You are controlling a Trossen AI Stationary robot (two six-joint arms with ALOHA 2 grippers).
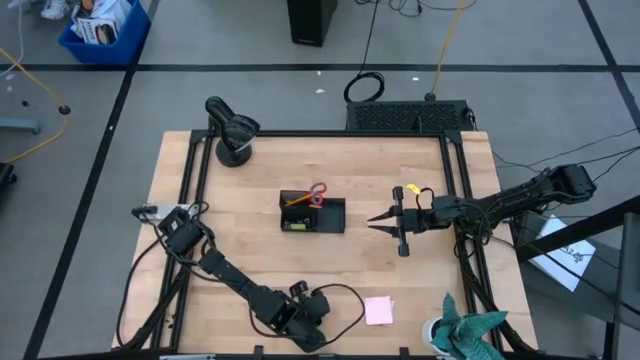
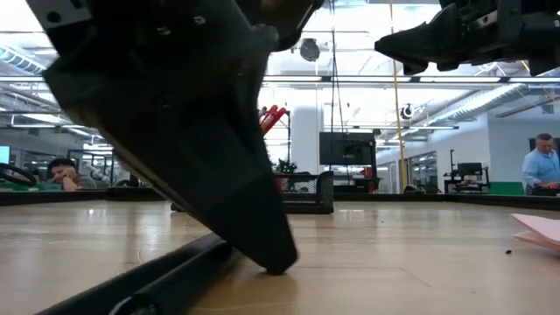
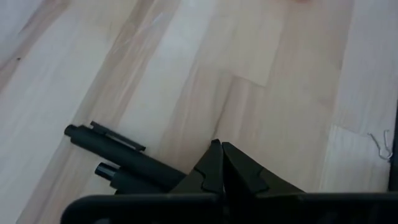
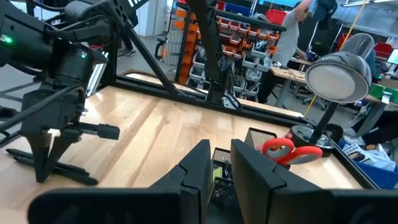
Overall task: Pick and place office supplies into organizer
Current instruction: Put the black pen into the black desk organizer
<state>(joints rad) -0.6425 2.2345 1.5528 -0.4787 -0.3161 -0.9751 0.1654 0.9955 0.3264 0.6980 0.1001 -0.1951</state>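
Resting tip-down on the table (image 1: pixel 420 280), your left gripper (image 3: pixel 221 149) is pinched shut and empty beside two black pens (image 3: pixel 118 149), well apart from the organizer (image 1: pixel 313 215). Right gripper (image 1: pixel 372 221) hovers just beside the organizer, fingers slightly parted, empty; red scissors (image 1: pixel 317 194) stand inside it.

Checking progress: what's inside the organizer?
The organizer holds red scissors, an orange pencil and a small yellow piece. Its walls hide anything lying lower.
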